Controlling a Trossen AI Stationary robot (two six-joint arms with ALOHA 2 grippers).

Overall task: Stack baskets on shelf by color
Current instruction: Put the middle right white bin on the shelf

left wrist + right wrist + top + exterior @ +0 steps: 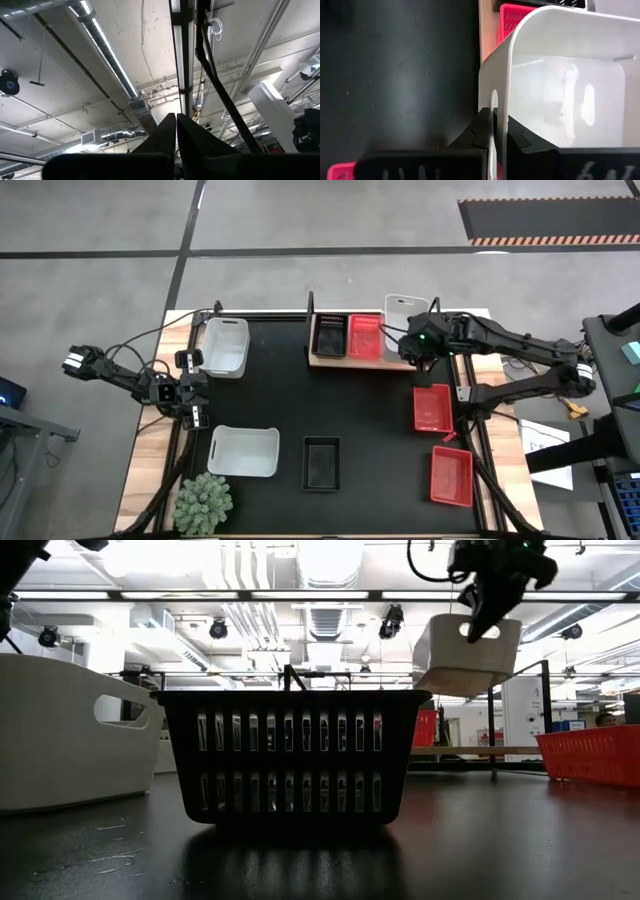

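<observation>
Near edge of the table, high view: a spiky green plant [203, 501] at 7 o'clock, then a white basket [243, 451], a black basket [321, 463] at 6 o'clock and a red basket [451, 476] at 5 o'clock, all loose on the black mat [280, 400] and evidently awaiting sorting. Mid-table: the left gripper [193, 414] waits at 9 o'clock, clenched on nothing and turned upward (its wrist view shows only ceiling); a second red basket [432, 407] lies at 3 o'clock. Far side: another white basket [226, 346] at 11 o'clock; the shelf [332, 361] at 12 o'clock already carries one black and one red basket side by side, leaving its rightmost place free. The right gripper [413, 348] grasps the near wall of the third white basket [560, 75], pinching at the handle slot, and holds it raised and tilted above that free place, probably so each color starts its own column.
</observation>
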